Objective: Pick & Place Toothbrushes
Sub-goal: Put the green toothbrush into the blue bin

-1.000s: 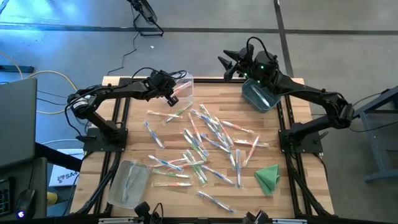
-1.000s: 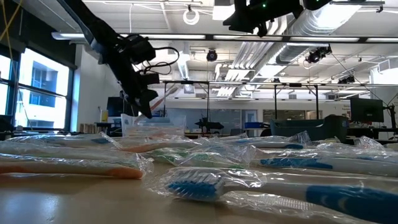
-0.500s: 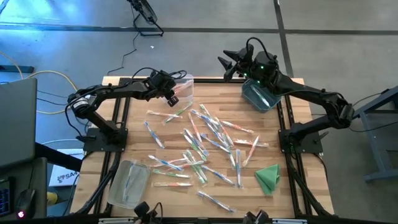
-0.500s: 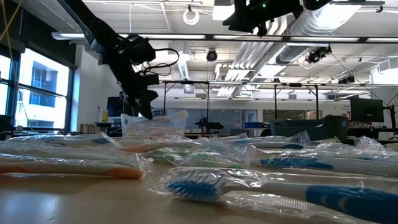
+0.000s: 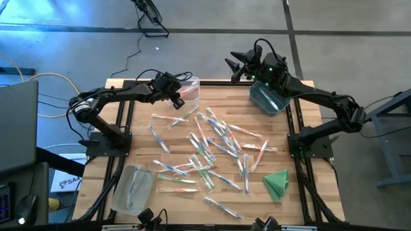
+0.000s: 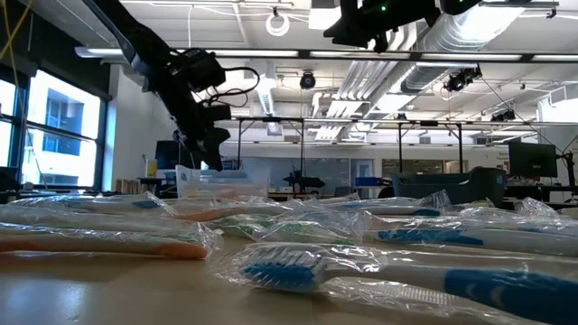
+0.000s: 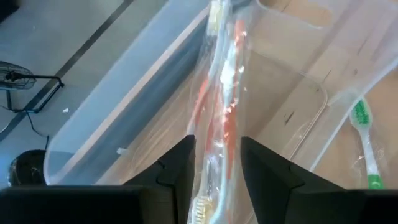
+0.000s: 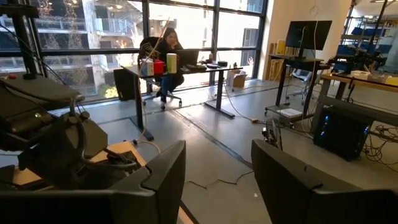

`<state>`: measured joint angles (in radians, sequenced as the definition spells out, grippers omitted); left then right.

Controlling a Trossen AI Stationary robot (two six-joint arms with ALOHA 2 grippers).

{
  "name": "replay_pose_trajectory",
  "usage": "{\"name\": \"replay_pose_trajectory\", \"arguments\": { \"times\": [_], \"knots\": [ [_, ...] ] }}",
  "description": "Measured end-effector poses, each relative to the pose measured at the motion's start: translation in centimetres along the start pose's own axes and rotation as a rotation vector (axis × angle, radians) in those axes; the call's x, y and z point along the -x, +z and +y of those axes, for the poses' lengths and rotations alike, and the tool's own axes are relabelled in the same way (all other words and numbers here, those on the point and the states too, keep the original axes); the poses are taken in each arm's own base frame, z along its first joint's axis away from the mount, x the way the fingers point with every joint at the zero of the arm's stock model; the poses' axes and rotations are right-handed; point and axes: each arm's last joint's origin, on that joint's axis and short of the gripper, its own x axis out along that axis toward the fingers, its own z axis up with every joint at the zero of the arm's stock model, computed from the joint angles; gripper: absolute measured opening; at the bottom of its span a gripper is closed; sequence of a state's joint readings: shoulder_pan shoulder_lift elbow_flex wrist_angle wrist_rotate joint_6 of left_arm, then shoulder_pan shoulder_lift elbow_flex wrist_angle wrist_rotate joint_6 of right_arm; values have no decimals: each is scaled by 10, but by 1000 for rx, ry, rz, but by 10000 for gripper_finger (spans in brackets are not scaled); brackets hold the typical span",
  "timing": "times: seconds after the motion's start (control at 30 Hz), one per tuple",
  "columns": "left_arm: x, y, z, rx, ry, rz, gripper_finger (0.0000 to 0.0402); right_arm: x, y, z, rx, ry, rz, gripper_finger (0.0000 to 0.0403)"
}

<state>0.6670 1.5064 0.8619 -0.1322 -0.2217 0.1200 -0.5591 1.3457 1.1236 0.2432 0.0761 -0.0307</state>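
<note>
Many wrapped toothbrushes point(image 5: 212, 147) lie scattered over the middle of the wooden table. My left gripper point(image 5: 178, 97) hangs slanting down over the clear bin point(image 5: 191, 85) at the far left. It is open. An orange toothbrush point(image 7: 227, 81) in its wrapper lies in that bin along its wall, and its near end lies in the gap between my fingers point(image 7: 180, 174). My right gripper point(image 5: 232, 67) is held high and level beyond the table's far edge, open, with nothing between its fingers point(image 8: 158, 180).
A bluish bin point(image 5: 266, 99) stands at the far right under my right arm. Another clear bin point(image 5: 133, 188) with a few toothbrushes sits at the near left. A folded green cloth point(image 5: 276, 183) lies near right. A green toothbrush point(image 7: 364, 137) lies just outside the far-left bin.
My left gripper has let go of the orange toothbrush. A second ago it stuck out slanting from the fingers above the bin. It has since dropped into the clear bin and settled low. Neither arm has shifted.
</note>
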Motion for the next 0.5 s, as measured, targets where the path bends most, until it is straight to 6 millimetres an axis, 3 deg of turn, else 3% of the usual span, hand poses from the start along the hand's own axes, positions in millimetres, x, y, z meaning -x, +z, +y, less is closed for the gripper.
{"name": "replay_pose_trajectory", "arguments": {
  "times": [0.37, 0.5],
  "knots": [
    [36, 47, 14, 43, 4, -119, 125, 0, 0, 0, 0, 0, 1, 175],
    [51, 54, 16, 73, -37, -169, 121, 0, -1, 0, 1, 1, 8, 175]
  ]
}}
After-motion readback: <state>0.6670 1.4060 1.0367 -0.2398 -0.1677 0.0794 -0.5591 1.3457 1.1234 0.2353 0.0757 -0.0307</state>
